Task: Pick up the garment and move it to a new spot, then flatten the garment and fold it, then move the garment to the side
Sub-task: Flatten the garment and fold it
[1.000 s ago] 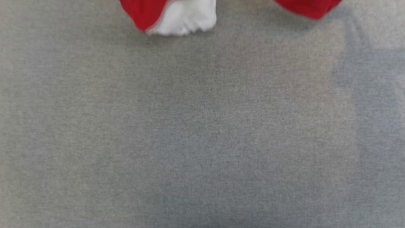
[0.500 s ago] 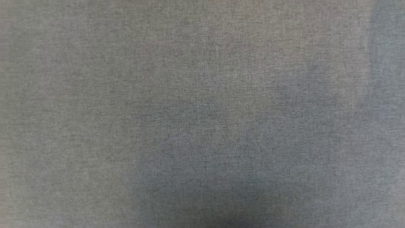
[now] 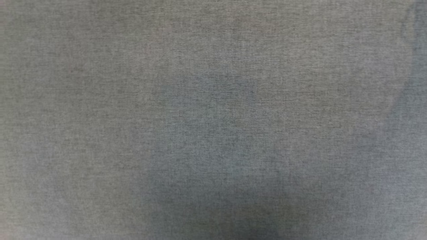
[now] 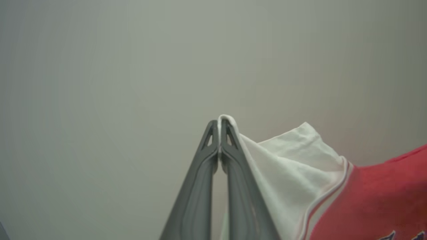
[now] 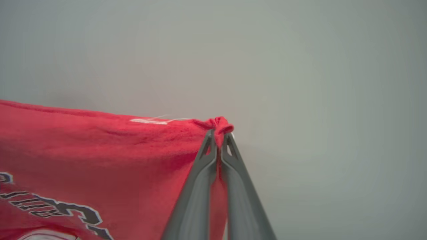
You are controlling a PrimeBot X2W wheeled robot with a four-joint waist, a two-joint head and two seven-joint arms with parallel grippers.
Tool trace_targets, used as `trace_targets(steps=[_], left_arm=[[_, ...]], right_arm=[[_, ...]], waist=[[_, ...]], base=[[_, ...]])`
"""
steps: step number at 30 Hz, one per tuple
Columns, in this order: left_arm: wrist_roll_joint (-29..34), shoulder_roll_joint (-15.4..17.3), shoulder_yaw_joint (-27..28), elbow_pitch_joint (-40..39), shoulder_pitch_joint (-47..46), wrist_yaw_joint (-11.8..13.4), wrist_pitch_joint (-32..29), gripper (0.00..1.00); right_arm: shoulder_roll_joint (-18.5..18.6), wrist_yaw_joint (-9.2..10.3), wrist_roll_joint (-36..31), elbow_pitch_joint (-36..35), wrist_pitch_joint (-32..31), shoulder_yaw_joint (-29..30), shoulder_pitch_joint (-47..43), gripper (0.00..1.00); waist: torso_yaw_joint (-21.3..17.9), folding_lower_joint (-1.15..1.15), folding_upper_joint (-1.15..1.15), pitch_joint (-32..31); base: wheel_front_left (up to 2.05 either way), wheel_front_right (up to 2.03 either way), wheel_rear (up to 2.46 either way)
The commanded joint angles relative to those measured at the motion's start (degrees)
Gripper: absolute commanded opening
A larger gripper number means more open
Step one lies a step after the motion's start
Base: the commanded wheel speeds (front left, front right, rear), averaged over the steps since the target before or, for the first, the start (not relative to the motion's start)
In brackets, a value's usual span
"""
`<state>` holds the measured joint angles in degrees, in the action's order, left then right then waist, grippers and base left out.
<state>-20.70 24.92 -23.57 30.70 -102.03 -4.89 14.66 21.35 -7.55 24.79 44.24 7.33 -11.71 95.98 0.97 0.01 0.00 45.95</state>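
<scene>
The garment [image 4: 373, 193] is a red jersey with a white sleeve [image 4: 293, 166] edged in red-and-white trim, held up off the surface between both arms. In the left wrist view my left gripper [image 4: 219, 128] is shut on the white sleeve's edge, which pokes out above the tips. In the right wrist view my right gripper [image 5: 218, 138] is shut on a bunched red corner of the garment [image 5: 100, 156]; the red cloth stretches away to the left, with dark outlined lettering [image 5: 56, 206] low on it.
The head view looks straight down on a grey woven cloth surface [image 3: 213, 100] with soft shadows across its lower middle and right edge. Behind both grippers lies a plain pale grey background.
A second ago the garment's red hem and white sleeve hung in at the top of the head view; they have since left that view. The shadows on the grey surface have shifted.
</scene>
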Motion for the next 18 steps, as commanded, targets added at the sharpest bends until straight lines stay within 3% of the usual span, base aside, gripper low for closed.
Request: trace_targets(steps=[1,10,18], left_arm=[[-0.05,-0.73,0.51,-1.09,3.5,-0.43,0.32,0.0],[-0.23,-4.04,2.64,-6.93,23.41,-1.3,0.33,0.0],[-0.63,-6.0,2.46,-9.66,42.66,-1.94,0.33,0.0]], right_arm=[[0.55,0.06,1.06,0.27,0.87,-1.05,-2.51,0.0],[2.61,0.06,6.55,-0.09,3.46,-6.63,-16.1,0.0],[4.89,0.06,12.03,-1.94,4.59,-11.39,-32.0,0.0]], waist=[[0.7,-0.01,0.0,-0.31],[1.71,-0.01,0.0,-5.58],[2.65,-0.01,0.0,-14.72]], base=[[0.0,0.0,0.0],[0.0,0.0,0.0],[0.0,0.0,0.0]])
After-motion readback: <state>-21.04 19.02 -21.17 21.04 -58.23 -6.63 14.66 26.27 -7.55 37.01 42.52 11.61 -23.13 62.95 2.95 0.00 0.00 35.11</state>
